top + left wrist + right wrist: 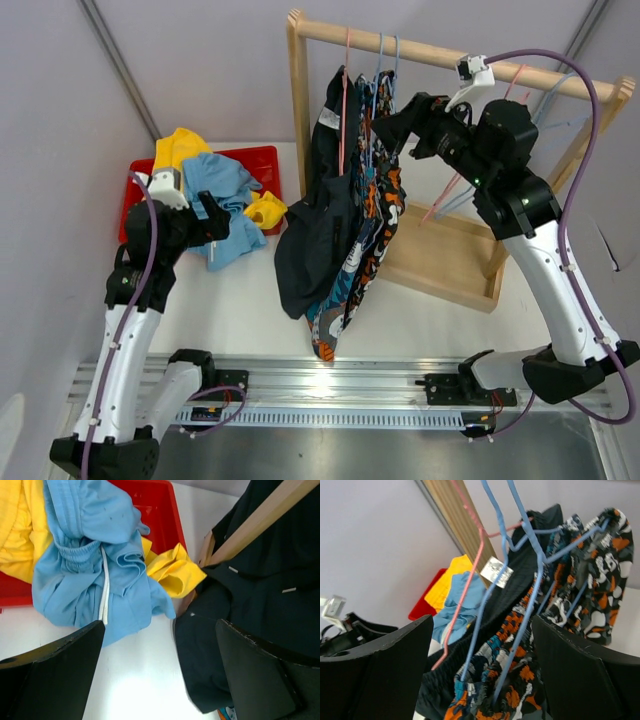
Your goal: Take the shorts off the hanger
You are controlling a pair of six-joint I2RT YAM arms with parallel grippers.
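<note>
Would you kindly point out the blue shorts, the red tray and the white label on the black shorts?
blue shorts point(85, 560), left wrist view, on the gathered waistband.
red tray point(250, 160), top external view, on its bare far right part.
white label point(496, 572), right wrist view, on the label's centre.

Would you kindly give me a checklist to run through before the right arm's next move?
1. Left pincer open and empty: ok.
2. Yellow shorts and blue shorts off hangers, at the red bin: ok.
3. Right pincer open, facing the blue hanger: ok.
4. Patterned shorts off their hangers: not ok.
5. Black shorts off the pink hanger: not ok.
6. Which patterned pair that blue hanger carries: cannot tell.
</note>
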